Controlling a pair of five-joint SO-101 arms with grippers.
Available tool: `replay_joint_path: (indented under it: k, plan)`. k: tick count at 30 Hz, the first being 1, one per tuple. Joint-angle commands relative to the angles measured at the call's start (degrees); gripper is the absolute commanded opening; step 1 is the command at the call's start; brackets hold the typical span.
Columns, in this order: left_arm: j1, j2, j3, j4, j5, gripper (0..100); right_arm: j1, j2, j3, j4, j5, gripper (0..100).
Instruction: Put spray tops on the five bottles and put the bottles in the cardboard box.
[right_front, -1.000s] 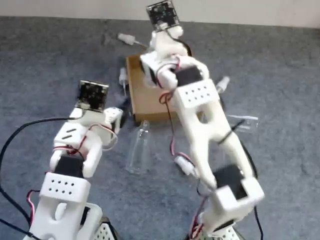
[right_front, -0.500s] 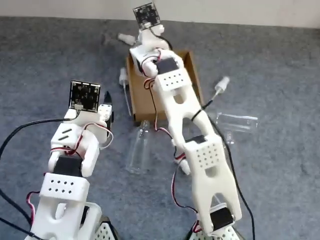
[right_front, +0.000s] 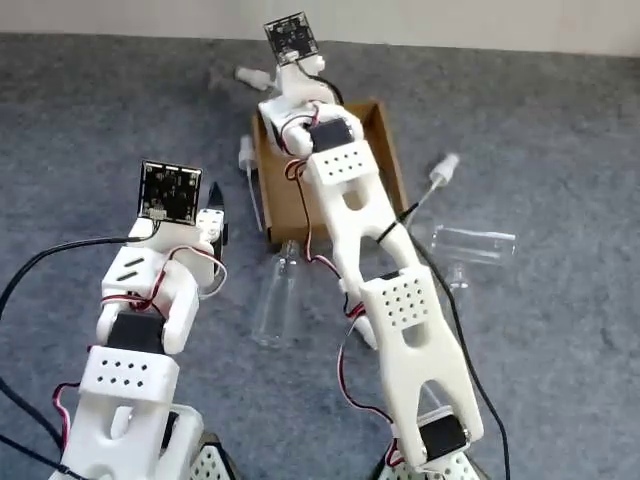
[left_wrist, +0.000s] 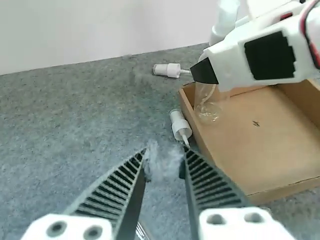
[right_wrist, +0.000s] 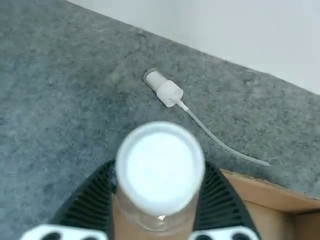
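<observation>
White-topped clear plastic bottle (right_wrist: 160, 167), clamped by right gripper (right_wrist: 159, 202), swung over brown cardboard box (right_front: 390, 165), upper centre of the high view; drop expected next. Left gripper (left_wrist: 162, 162) slightly ajar, empty.

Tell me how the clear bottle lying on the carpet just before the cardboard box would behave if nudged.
The clear bottle lies on its side with a round body, so it would probably roll, though the carpet may slow it. It looks empty, so likely light.

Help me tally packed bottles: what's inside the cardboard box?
One clear bottle, held by the right gripper, hangs at the far corner of the cardboard box. Visible floor is bare; the arm hides part.
</observation>
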Motion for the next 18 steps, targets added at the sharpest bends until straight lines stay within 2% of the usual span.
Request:
replay_joint_path:
  k: [1,5,18]
  plan:
    - [-0.6,-1.0,-0.3,-1.6,0.6,6,0.4,-1.6,-4.1,0.1,-0.5,12.1]
    - [-0.6,-1.0,-0.3,-1.6,0.6,6,0.4,-1.6,-4.1,0.1,-0.5,16.4]
    - [-0.6,-1.0,-0.3,-1.7,0.6,6,-1.6,-1.7,-4.5,3.2,-0.3,16.7]
